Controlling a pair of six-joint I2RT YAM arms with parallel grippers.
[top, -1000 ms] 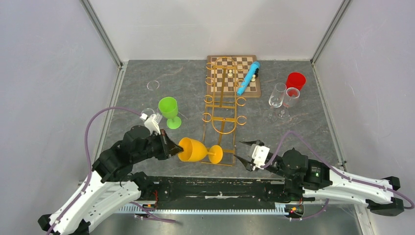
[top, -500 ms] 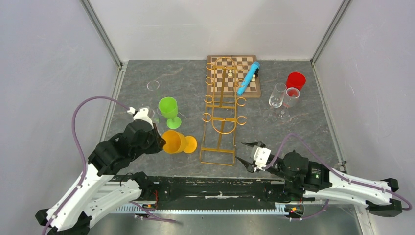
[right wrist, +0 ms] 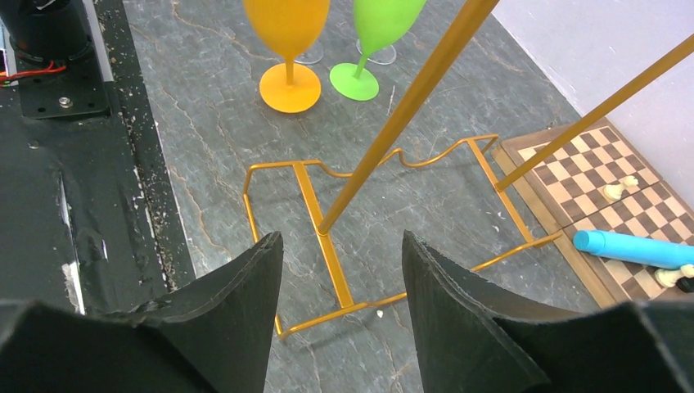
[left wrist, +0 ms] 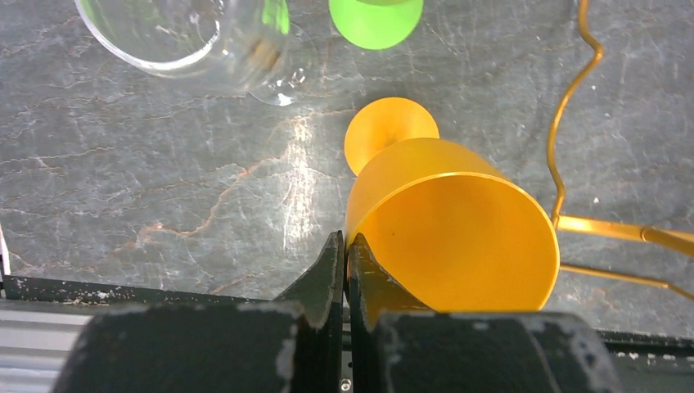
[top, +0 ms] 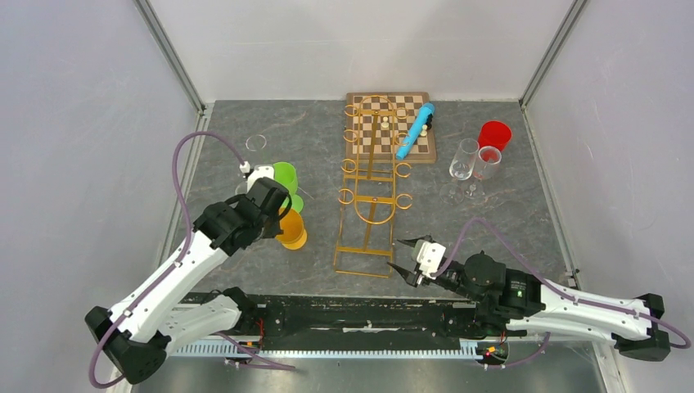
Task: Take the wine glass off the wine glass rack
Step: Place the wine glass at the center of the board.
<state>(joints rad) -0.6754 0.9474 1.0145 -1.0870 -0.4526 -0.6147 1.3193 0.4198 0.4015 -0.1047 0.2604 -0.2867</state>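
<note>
Lower centre of the left wrist view, the left gripper (left wrist: 345,242) pinches the orange wine glass (left wrist: 452,223) by its rim, which is unclear from overhead; the right gripper (right wrist: 341,239) gapes before the wine glass rack (right wrist: 395,123).

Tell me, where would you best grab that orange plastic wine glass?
By the thin rim of the orange plastic wine glass, coming from above: it stands upright with its mouth open upward, so two fingers can pinch the wall, as the left gripper does.

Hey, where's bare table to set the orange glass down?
Open table between the wine glass rack and the right wall, in front of the two clear glasses. Also between the green glass and the chessboard. Crowded around the green glass.
</note>
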